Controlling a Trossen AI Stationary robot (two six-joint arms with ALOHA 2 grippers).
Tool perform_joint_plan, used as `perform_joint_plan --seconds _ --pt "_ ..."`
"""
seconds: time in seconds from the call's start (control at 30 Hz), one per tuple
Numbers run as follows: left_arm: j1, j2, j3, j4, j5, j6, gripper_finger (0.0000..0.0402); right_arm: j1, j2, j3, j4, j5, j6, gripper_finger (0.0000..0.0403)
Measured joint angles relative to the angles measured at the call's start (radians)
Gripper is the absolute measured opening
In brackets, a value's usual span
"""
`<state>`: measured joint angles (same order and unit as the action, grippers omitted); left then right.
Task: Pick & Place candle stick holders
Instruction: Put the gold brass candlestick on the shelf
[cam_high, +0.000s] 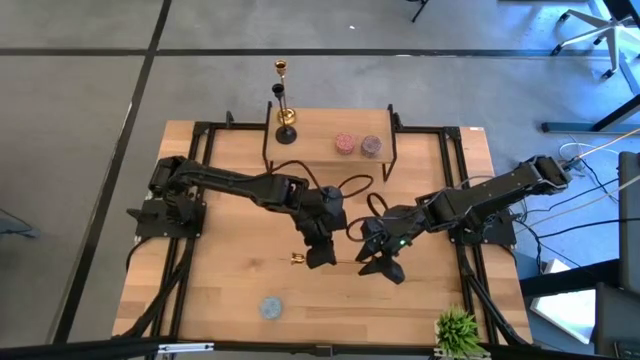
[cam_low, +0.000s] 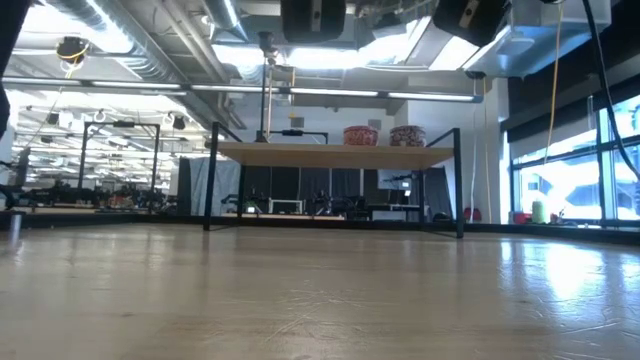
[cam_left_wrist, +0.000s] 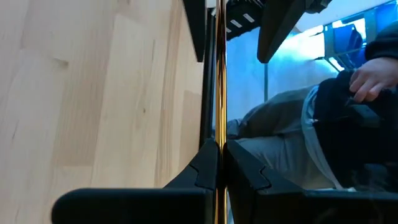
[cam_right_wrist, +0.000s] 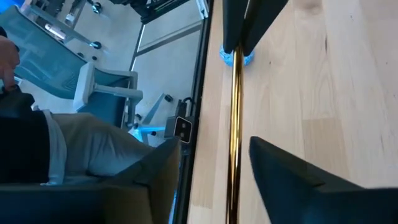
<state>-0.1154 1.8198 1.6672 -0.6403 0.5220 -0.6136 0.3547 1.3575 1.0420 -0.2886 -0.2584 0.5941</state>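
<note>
Left jaws (cam_left_wrist: 217, 155) clamped on horizontal candlestick (cam_left_wrist: 220, 93), stem toward half-open right jaws (cam_right_wrist: 211, 162).

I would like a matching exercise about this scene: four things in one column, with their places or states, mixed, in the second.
1 left gripper
2 right gripper
3 standing candlestick
4 green plant

A on the raised shelf, left end
B front right corner of the table
C shut on the held candlestick
D open around that candlestick's stem

Pairs: 1-C, 2-D, 3-A, 4-B
</note>
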Motion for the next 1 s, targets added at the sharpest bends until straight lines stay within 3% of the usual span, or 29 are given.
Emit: perform_joint_plan --seconds 0.43,0.77,1.0 --pt "0.0 -0.001 0.0 0.003 -0.003 0.02 0.0009 0.0 0.0 0.0 -0.001 0.004 0.0 0.0062" --pt "-0.001 -0.002 0.0 0.026 -0.004 0.016 0.0012 0.0 0.0 0.0 -0.021 0.003 0.023 0.004" --pt "0.002 -0.002 0.0 0.087 0.014 0.018 0.0051 0.001 0.0 0.0 -0.048 -0.004 0.041 0.0024"
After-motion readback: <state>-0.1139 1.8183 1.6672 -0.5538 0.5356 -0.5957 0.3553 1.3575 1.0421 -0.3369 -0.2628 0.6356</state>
